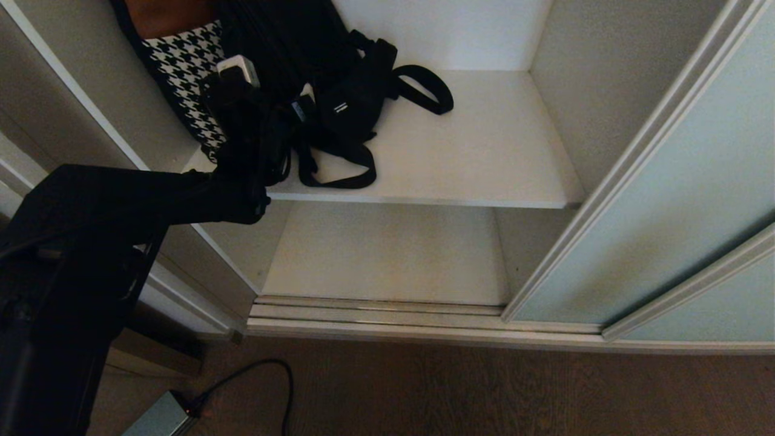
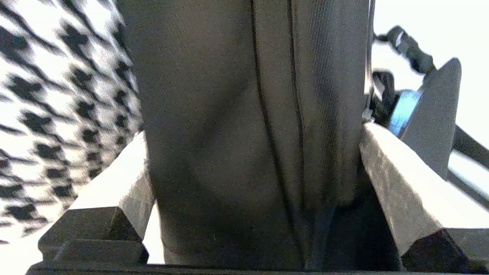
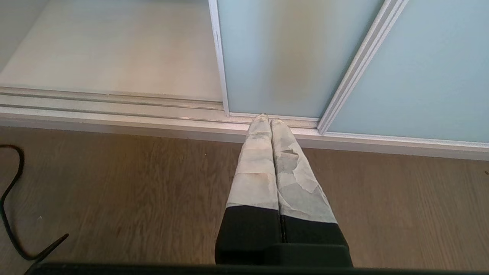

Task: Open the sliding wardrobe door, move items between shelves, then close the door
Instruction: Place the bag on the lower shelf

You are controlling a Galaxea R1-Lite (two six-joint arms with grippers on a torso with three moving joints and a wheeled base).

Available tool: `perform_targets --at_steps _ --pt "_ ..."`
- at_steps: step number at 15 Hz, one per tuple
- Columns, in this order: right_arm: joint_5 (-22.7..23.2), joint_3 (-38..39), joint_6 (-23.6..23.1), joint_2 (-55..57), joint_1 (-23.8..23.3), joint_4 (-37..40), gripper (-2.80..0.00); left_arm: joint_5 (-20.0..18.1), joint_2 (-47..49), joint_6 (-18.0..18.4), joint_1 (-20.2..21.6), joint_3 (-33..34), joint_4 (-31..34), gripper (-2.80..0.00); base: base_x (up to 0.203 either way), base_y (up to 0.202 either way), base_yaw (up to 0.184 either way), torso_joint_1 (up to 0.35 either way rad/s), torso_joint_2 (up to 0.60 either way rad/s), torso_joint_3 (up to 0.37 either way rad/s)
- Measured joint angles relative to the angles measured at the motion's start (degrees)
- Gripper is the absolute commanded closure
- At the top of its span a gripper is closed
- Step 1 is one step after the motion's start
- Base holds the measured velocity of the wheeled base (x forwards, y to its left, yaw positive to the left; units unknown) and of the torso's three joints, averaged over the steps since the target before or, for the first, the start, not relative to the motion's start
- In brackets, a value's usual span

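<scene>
The sliding wardrobe door (image 1: 654,200), frosted pale blue-green glass in an off-white frame, is seen pushed aside, so that the interior is exposed. The left claw (image 2: 252,164) is reached into the wardrobe over the upper shelf (image 1: 484,151), at the shelf's left end, and its fingers (image 2: 122,183) are spread wide. Between the spread fingers a dark fabric panel with a vertical seam (image 2: 244,133) is seen, filling the gap; whether the fabric is pressed by either finger cannot be told. Just beyond one finger a black-and-white houndstooth item (image 1: 184,79) is found, leaning against the left wall of the wardrobe. On the other side of the left claw, a floppy black fabric bag (image 1: 354,103) with a small white label is laid on the same shelf, its wide loop straps spilled toward the shelf's white front edge and toward the back. Below the claw, the lower shelf (image 1: 387,254) is seen behind the grooved floor track (image 1: 375,315). The right claw (image 3: 269,122) is held low over the wooden floor (image 3: 133,179), well apart from the bag, its taped fingers pressed together with nothing between them and pointed at the bottom of the glass door.
</scene>
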Motion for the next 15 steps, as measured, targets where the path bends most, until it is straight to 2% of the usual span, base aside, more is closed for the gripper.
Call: perform_targets --at_steps 2,6,8,9,15 --pt "0.0 0.0 -0.01 0.0 0.0 0.0 0.0 -0.55 0.0 -0.3 0.05 -0.07 2.19 -2.8 0.118 0.0 -0.002 -0.002 0.01 0.004" --pt "0.0 0.0 0.0 0.0 0.0 0.0 0.0 -1.19 -0.09 -0.29 0.04 -0.11 2.27 -2.8 0.189 0.0 0.001 0.003 0.0 0.002" --pt "0.02 0.0 -0.01 0.0 0.0 0.01 0.0 -1.27 -0.2 -0.27 0.02 -0.09 1.97 -2.8 0.062 0.0 -0.001 0.005 0.0 0.001" --pt "0.02 0.0 -0.01 0.0 0.0 0.0 0.0 -1.25 -0.25 -0.27 0.09 -0.05 1.87 0.0 0.0 0.0 0.0 0.0 0.0 0.0" --pt "0.02 0.0 -0.01 0.0 0.0 0.0 0.0 -1.44 -0.83 -0.73 0.27 -0.09 1.96 0.0 0.0 0.0 0.0 0.0 0.0 0.0"
